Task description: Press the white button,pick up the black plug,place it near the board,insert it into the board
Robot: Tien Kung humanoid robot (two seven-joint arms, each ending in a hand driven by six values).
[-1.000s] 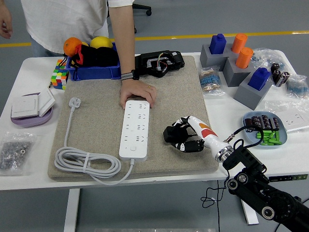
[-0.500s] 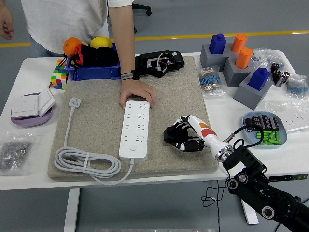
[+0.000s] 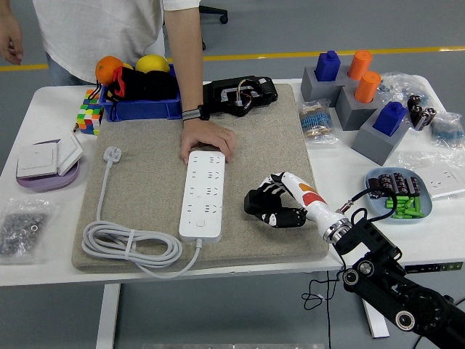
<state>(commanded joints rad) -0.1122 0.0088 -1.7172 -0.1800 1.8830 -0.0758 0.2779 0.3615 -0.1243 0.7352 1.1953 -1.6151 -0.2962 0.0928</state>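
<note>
One robot hand (image 3: 275, 207), the right one, black with white on its wrist, sits on the soft grey felt mat (image 3: 145, 174) on the white bench (image 3: 43, 102). Its fingers are curled tight around a small black plug (image 3: 256, 202), which pokes out on the hand's left side. So the plug looks picked up, I think. It is not in the board yet. Just left of the robot hand lies the long white plastic power strip (image 3: 203, 194), smooth and flat with rows of holes. A person's hand (image 3: 208, 139) presses down on its far end. I cannot tell if the white button was pressed. What is left: bring the plug close and push it in. No left robot hand shows
</note>
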